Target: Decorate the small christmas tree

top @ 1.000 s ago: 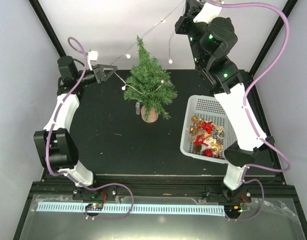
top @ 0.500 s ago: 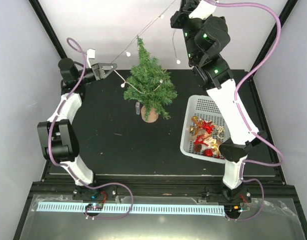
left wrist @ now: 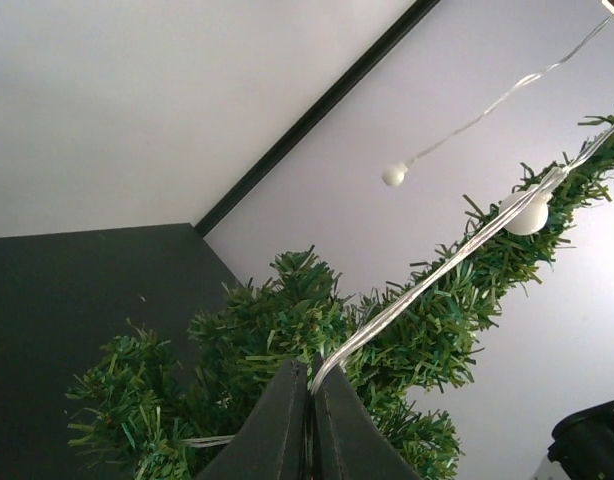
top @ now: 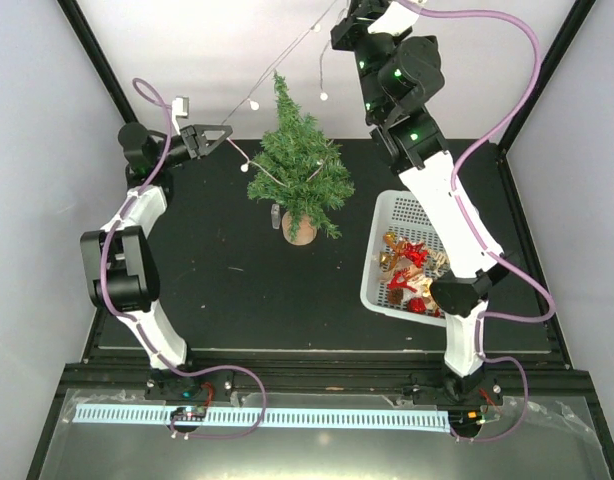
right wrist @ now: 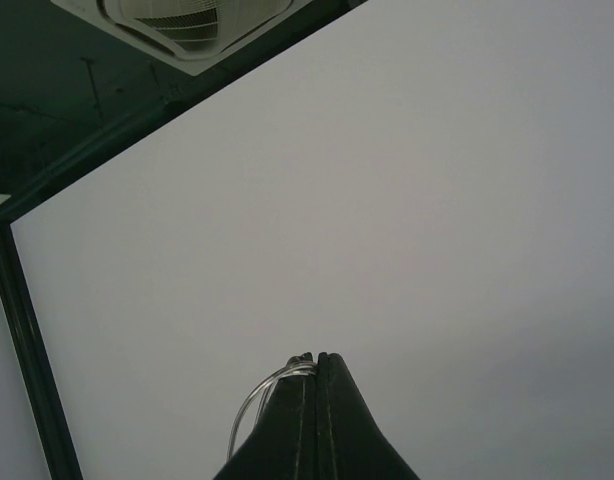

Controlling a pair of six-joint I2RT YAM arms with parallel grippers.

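The small christmas tree (top: 299, 170) stands upright in its brown pot (top: 299, 231) at the middle back of the black table; it also fills the lower part of the left wrist view (left wrist: 287, 320). A thin light wire (top: 287, 62) with white bulbs (top: 255, 103) stretches above the tree's top between both grippers. A lower loop of it lies in the branches. My left gripper (top: 229, 133) (left wrist: 310, 368), left of the tree, is shut on the wire (left wrist: 437, 270). My right gripper (top: 340, 30) (right wrist: 314, 357), raised high behind the tree, is shut on the wire's other part (right wrist: 249, 410).
A white basket (top: 387, 215) at the right of the table holds several red and gold ornaments (top: 412, 272). Black frame posts (top: 92, 50) rise at the back corners. One loose end of wire with a bulb (top: 324, 97) hangs down right of the tree's top.
My right arm has lifted and swung left and back, pulling the wire higher; the hanging bulb moved left with it. My left gripper has shifted slightly toward the back.
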